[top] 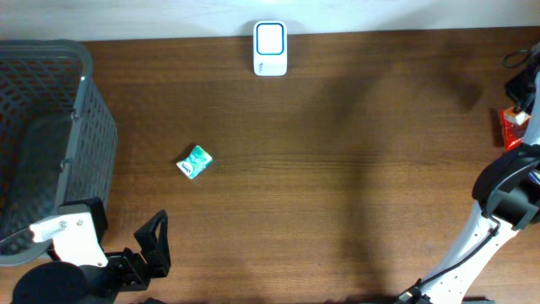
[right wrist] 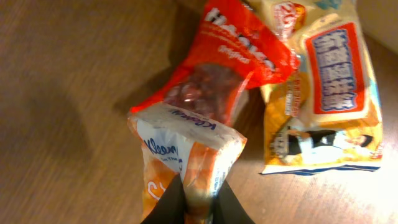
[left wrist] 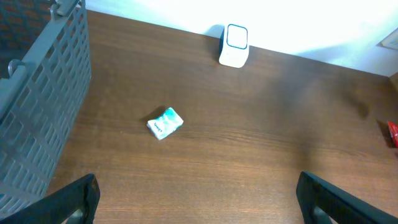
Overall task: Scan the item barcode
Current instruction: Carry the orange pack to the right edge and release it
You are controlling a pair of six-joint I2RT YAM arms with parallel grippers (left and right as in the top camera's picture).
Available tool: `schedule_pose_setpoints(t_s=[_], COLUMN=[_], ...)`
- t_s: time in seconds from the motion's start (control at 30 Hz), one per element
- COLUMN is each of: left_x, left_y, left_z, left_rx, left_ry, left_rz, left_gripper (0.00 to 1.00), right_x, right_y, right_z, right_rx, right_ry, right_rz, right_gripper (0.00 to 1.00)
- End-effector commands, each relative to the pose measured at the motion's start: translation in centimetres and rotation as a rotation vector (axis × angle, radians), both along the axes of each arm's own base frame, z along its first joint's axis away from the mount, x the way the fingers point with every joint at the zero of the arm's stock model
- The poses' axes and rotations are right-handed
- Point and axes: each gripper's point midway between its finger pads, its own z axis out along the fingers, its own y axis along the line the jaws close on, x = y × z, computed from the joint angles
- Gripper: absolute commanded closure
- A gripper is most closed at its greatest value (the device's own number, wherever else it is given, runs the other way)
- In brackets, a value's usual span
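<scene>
In the right wrist view my right gripper (right wrist: pixel 198 190) is shut on the lower edge of an orange and white Kleenex tissue pack (right wrist: pixel 186 152), its two dark fingers (right wrist: pixel 169 208) pressing the wrapper from both sides. The pack is held in the air in front of a red snack packet (right wrist: pixel 230 68) on the wooden table. The white barcode scanner (top: pixel 270 48) stands at the table's far edge, also visible as the scanner (left wrist: pixel 235 45) in the left wrist view. My left gripper (left wrist: pixel 199 205) stands wide open near the front left, empty, seen from above as the left gripper (top: pixel 152 247).
A small green and white packet (top: pixel 195 161) lies left of centre. A grey mesh basket (top: pixel 51 127) fills the left side. Yellow snack packets (right wrist: pixel 329 93) lie beside the red one at the table's right edge (top: pixel 509 128).
</scene>
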Motion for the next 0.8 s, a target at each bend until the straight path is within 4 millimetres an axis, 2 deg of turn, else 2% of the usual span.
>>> schedule_pose_setpoints(t_s=[0.0,0.1,0.13,0.17,0.3,0.37,0.47,0.53,0.6,0.7,0.77], left_x=[0.0,0.0,0.0,0.0,0.0,0.0,0.0,0.0,0.0,0.0,0.0], left_y=[-0.1,-0.1,-0.1,-0.1,-0.1,-0.1,-0.1,-0.1,-0.1,-0.1,-0.1], left_z=[-0.1,-0.1,-0.1,-0.1,-0.1,-0.1,-0.1,-0.1,-0.1,-0.1,-0.1], left_rx=[-0.010,-0.010,-0.010,-0.010,-0.010,-0.010,-0.010,-0.010,-0.010,-0.010,-0.010], left_ry=[0.004,0.004,0.004,0.004,0.004,0.004,0.004,0.004,0.004,0.004,0.004], left_rz=[0.003,0.003,0.003,0.003,0.003,0.003,0.003,0.003,0.003,0.003,0.003], left_gripper=[0.01,0.01,0.01,0.01,0.01,0.01,0.01,0.01,0.01,0.01,0.01], right_x=[-0.3,-0.3,-0.3,-0.4,-0.6,-0.1,2.6,4.2,3.9,2.4,2.5], right_y=[0.1,0.1,0.1,0.2,0.6,1.6,6.0,9.7,11.4,14.6,18.2], right_z=[-0.8,-0.8,-0.8,-0.8,-0.9,-1.3,-1.9,-1.9,-2.1,-2.9,-3.3], right_rx=[0.019,0.019,0.020,0.021,0.032,0.078,0.262,0.397,0.450,0.530,0.621], right_ry=[0.012,0.011,0.012,0.015,0.030,0.023,-0.044,-0.108,-0.093,-0.001,0.005], right_rz=[-0.011,-0.011,-0.011,-0.011,-0.007,0.035,0.291,0.456,0.483,0.503,0.615], right_gripper=[0.80,0.48,0.34,0.31,0.30,0.30,0.30,0.30,0.30,0.32,0.32])
